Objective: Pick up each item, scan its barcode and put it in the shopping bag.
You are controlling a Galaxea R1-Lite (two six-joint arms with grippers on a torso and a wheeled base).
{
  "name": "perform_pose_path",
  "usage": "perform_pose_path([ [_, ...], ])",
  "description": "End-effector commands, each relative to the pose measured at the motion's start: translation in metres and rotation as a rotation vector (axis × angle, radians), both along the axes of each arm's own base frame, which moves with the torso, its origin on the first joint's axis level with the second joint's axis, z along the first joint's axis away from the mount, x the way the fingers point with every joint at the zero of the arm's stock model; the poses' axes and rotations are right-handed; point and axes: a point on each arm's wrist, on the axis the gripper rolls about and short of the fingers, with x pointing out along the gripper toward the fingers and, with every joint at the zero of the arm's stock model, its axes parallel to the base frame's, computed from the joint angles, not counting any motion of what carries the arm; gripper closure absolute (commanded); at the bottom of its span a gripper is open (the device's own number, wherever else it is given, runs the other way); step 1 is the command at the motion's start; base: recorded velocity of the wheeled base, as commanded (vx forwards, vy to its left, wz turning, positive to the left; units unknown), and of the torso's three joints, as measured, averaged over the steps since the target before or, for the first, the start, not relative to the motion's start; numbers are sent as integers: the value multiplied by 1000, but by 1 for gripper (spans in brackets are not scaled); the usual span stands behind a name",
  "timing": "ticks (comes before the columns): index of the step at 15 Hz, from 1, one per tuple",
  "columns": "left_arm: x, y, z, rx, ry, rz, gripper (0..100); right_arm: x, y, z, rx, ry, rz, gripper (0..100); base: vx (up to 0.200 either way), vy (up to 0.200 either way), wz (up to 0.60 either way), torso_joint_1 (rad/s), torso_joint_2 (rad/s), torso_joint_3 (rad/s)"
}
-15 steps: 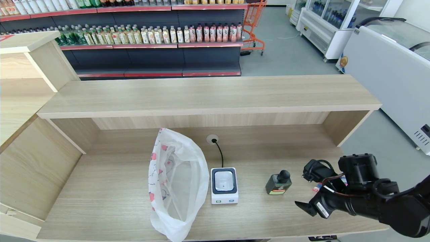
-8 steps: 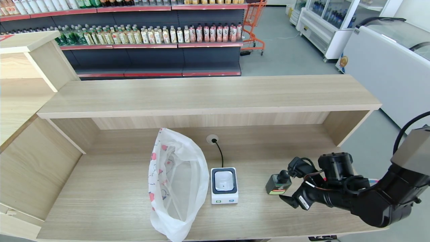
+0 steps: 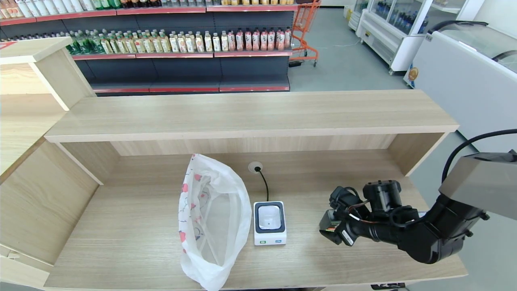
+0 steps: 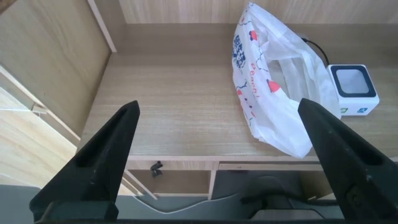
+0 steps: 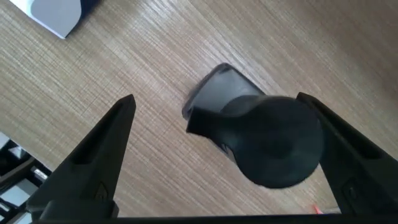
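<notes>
A small dark bottle (image 3: 324, 224) with a round black cap (image 5: 277, 149) stands on the wooden counter (image 3: 133, 226), right of the scanner. My right gripper (image 3: 336, 218) is over it, open, with one finger on each side of the bottle (image 5: 217, 84). It does not touch the bottle. The white scanner (image 3: 270, 222) sits mid-counter. To its left the white shopping bag (image 3: 214, 218) with red prints lies with its mouth open. My left gripper (image 4: 217, 106) hangs open near the counter's front edge, empty, with the bag (image 4: 273, 93) and scanner (image 4: 353, 87) beyond it.
A raised wooden shelf (image 3: 250, 113) runs along the back of the counter, with side walls (image 3: 40, 202) left and right. The scanner's cable (image 3: 264, 184) runs to a hole at the back. A corner of the scanner (image 5: 56, 12) shows in the right wrist view.
My right arm has moved left across the counter from the right edge, and its open gripper now straddles the bottle. The bottle, bag and scanner have stayed put.
</notes>
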Motion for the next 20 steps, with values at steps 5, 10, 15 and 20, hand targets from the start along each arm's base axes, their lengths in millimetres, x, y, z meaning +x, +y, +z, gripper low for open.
perform_pose_path([
  [5, 0, 0, 0, 0, 1, 0, 0, 3, 6, -11, -10, 0, 22, 100, 0, 0, 0, 0, 0, 0],
  [10, 0, 0, 0, 0, -1, 0, 0, -13, 16, 5, -16, -55, 77, 100, 0, 0, 0, 0, 0, 0],
  [15, 0, 0, 0, 0, -1, 0, 0, -69, -28, 88, 78, -276, -20, 100, 0, 0, 0, 0, 0, 0],
  [20, 0, 0, 0, -2, -1, 0, 0, -134, -54, 137, -43, -551, -10, 100, 0, 0, 0, 0, 0, 0],
])
